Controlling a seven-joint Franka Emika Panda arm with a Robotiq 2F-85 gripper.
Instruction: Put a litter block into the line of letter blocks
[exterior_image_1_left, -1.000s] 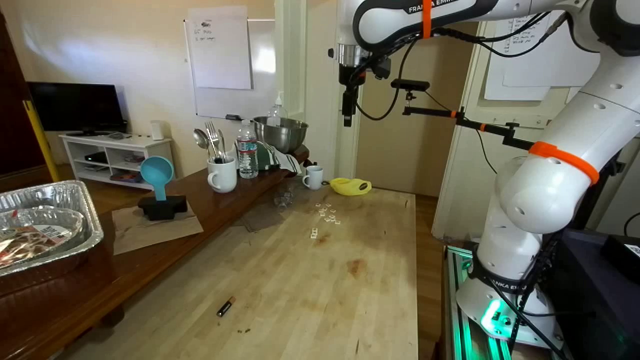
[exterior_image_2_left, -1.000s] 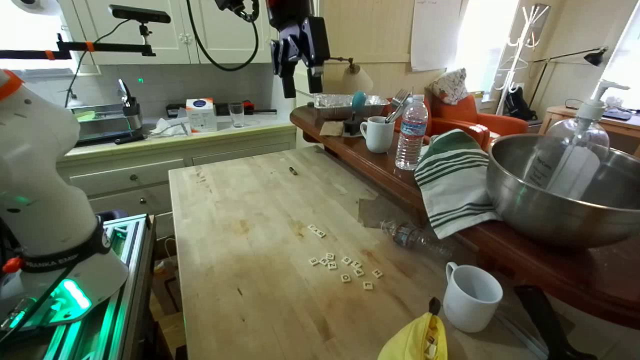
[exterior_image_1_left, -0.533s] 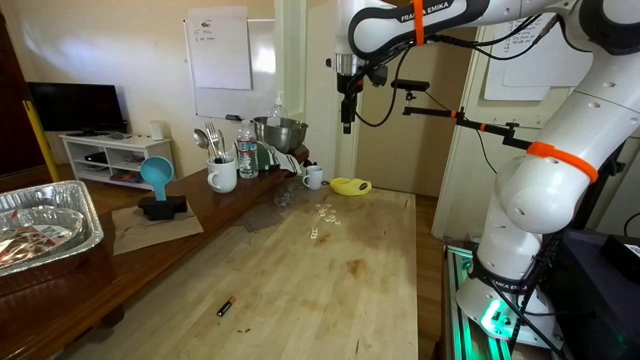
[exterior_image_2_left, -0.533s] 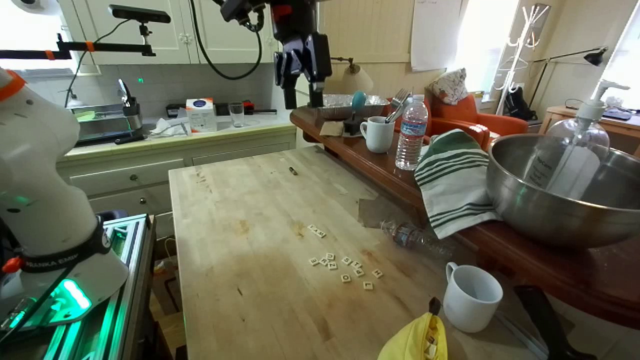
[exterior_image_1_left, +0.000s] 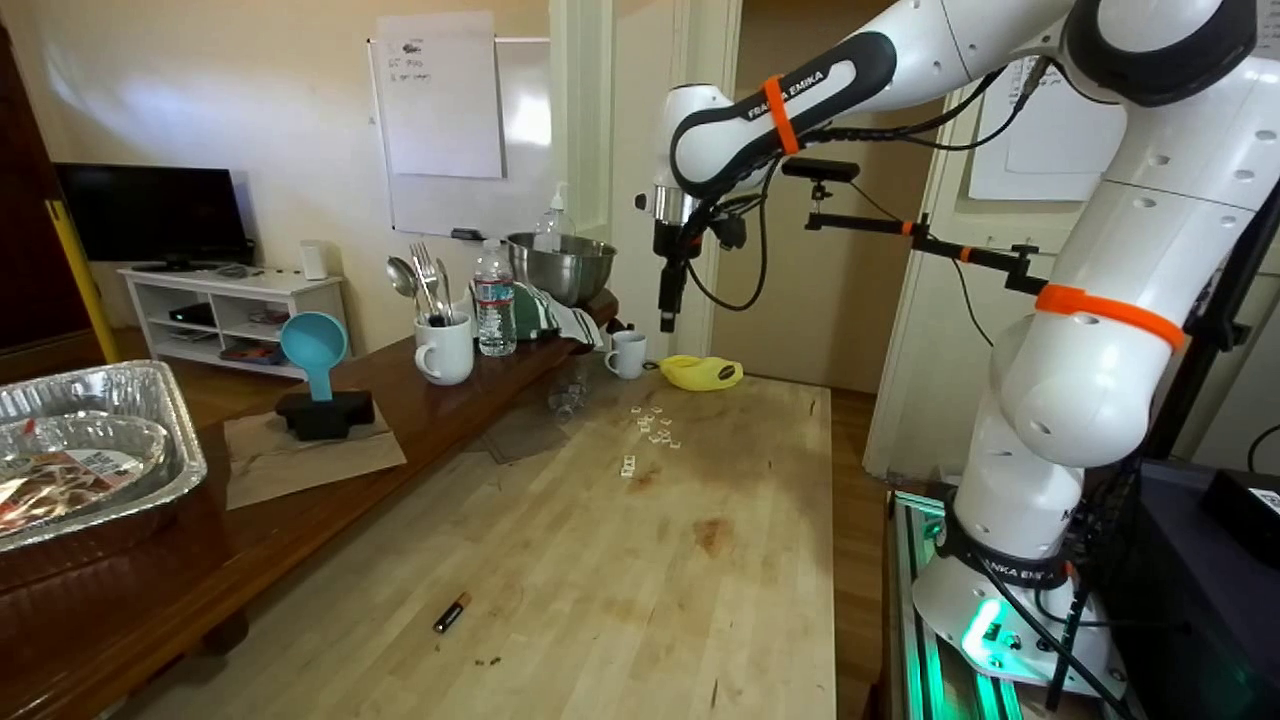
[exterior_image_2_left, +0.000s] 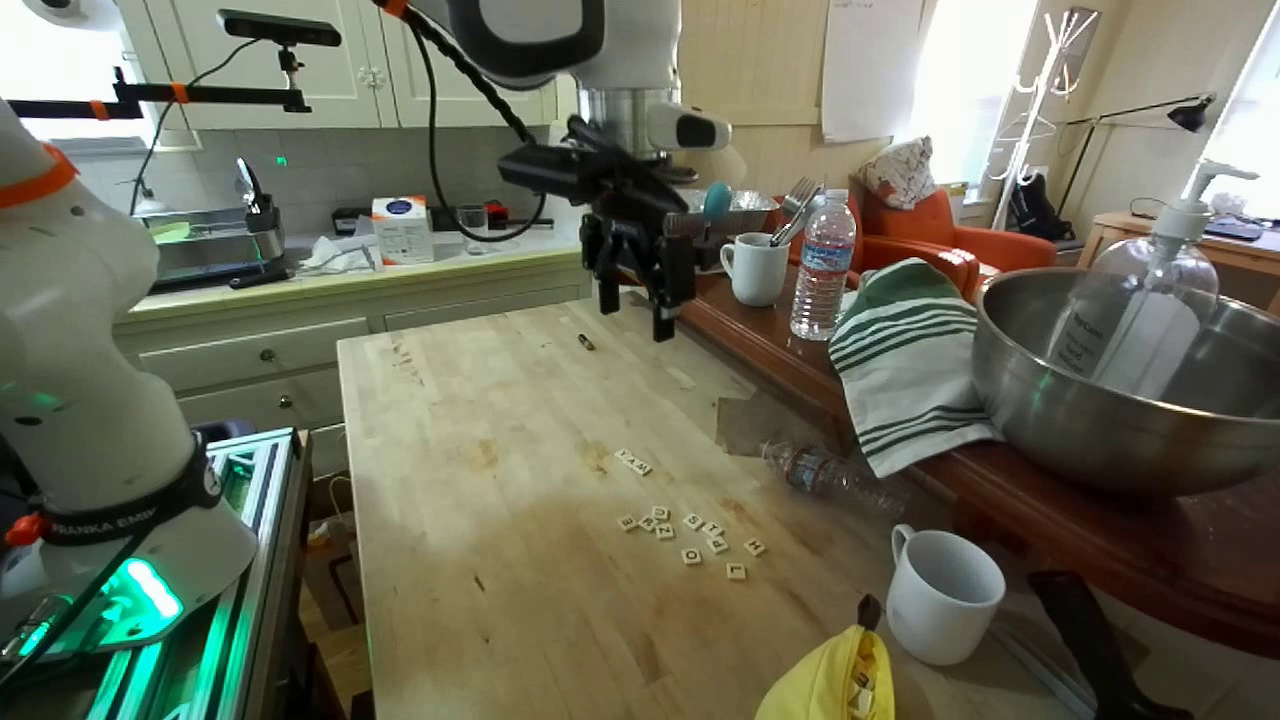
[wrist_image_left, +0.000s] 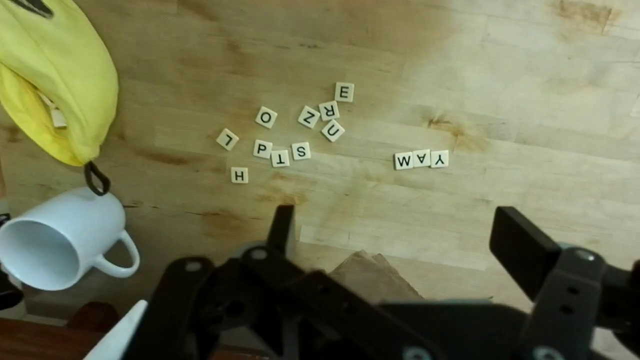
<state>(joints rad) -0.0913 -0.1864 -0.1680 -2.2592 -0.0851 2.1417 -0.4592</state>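
Note:
The line of letter blocks (wrist_image_left: 421, 158) is three small pale tiles, W or M, A and Y, touching side by side on the table; it also shows in both exterior views (exterior_image_1_left: 628, 466) (exterior_image_2_left: 633, 462). Several loose letter blocks lie scattered beside it, among them S (wrist_image_left: 301, 150), T (wrist_image_left: 280, 158), H (wrist_image_left: 239, 175), U (wrist_image_left: 333, 130), E (wrist_image_left: 344, 92) and O (wrist_image_left: 266, 117). My gripper (wrist_image_left: 392, 215) is open with nothing between its fingers. It hangs well above the table in both exterior views (exterior_image_1_left: 668, 325) (exterior_image_2_left: 636, 318).
A yellow pouch (wrist_image_left: 60, 75) with tiles inside and a white mug (wrist_image_left: 65, 240) stand beyond the loose blocks. A clear bottle (exterior_image_2_left: 825, 470) lies by the raised wooden ledge (exterior_image_2_left: 760, 350), which holds a steel bowl (exterior_image_2_left: 1120, 430), an upright bottle and a mug of cutlery. A battery (exterior_image_1_left: 452, 612) lies on the table.
My gripper has come down toward the table and shifted, rightward in one exterior picture and leftward in the other. It stays open. The blocks have not moved.

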